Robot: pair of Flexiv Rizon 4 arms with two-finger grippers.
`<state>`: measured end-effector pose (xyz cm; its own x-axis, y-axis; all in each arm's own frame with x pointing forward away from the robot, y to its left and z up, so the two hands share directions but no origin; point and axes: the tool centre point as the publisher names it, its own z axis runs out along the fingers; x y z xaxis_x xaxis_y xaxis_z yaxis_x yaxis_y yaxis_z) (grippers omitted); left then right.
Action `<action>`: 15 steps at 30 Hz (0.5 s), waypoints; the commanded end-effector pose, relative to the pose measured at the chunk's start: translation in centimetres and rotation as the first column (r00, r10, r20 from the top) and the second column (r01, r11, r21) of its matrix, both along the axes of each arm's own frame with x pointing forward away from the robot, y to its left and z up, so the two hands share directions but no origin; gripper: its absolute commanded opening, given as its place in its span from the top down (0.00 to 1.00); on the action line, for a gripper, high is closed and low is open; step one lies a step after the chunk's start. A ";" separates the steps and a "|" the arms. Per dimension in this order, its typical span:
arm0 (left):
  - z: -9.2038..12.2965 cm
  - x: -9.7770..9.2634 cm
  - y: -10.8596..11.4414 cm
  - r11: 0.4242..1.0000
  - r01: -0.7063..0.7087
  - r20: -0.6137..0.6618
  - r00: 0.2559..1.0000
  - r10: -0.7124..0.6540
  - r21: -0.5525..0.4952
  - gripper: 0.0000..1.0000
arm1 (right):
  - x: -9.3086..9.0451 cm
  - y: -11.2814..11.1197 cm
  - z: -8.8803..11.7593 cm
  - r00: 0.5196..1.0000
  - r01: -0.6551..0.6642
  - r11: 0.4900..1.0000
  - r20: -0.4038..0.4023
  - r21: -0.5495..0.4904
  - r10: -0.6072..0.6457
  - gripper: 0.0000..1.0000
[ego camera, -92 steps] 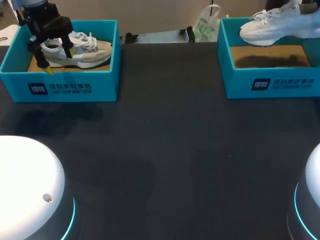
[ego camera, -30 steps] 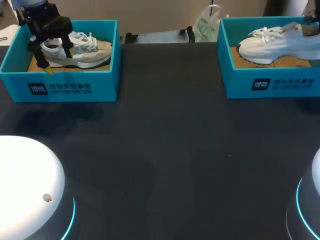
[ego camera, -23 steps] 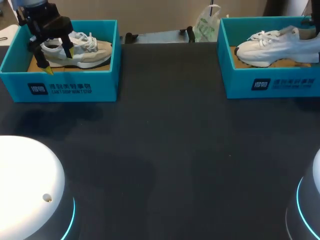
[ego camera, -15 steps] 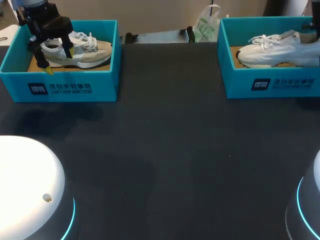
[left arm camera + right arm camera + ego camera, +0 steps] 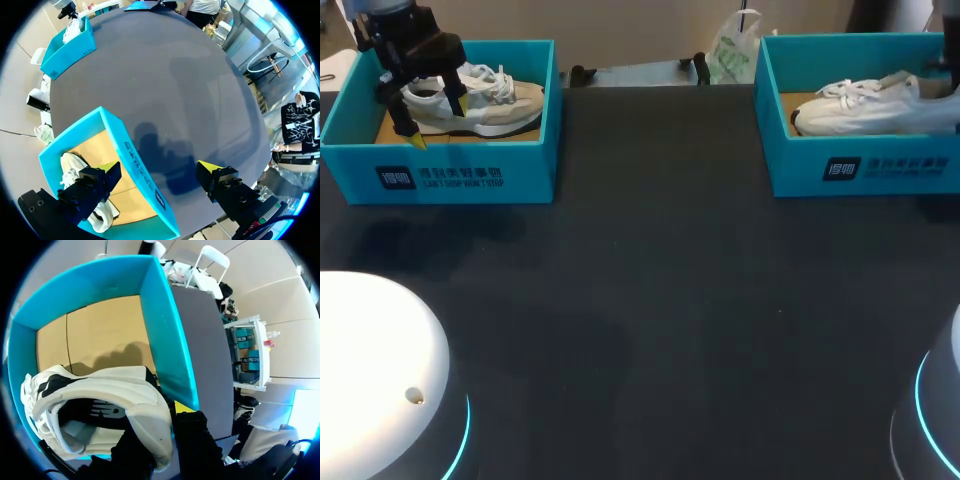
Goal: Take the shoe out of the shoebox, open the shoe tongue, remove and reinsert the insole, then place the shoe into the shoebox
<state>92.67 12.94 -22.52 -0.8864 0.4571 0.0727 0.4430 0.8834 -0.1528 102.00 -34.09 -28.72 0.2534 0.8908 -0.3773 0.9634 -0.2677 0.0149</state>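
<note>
On the far right of the dark bench, inside the right shoebox, the white shoe sits low over the cardboard floor with our right fingers clamped on its heel collar. We judge it best to settle the sole flat, clear of the turquoise walls, before letting go. Elsewhere the bench carries the left shoebox with a beige shoe, and our left fingers hang wide apart astride one wall, holding nothing.

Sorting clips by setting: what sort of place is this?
Likely a robot lab bench: dark matte table, right-hand teal cardboard shoebox holding a white sneaker, left black yellow-tipped gripper.
</note>
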 end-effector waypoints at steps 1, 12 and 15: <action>0.0 0.0 0.1 1.000 0.001 0.000 1.000 -0.001 0.001 0.00 | 0.0 -0.1 -0.8 1.000 0.002 1.000 0.001 0.011 -0.002 1.00; 0.0 0.0 0.1 1.000 0.001 0.000 1.000 -0.001 0.001 0.00 | -1.2 -0.1 -2.7 1.000 -0.023 0.999 -0.016 0.038 0.024 1.00; 0.0 0.0 0.1 1.000 0.001 0.000 1.000 -0.001 0.001 0.00 | -1.4 0.0 -3.3 1.000 -0.024 0.999 -0.017 0.049 0.024 1.00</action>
<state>92.67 12.95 -22.52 -0.8865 0.4571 0.0727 0.4430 0.8834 -0.1528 100.94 -33.91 -31.39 0.2267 0.9108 -0.3449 0.9688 -0.2472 -0.0158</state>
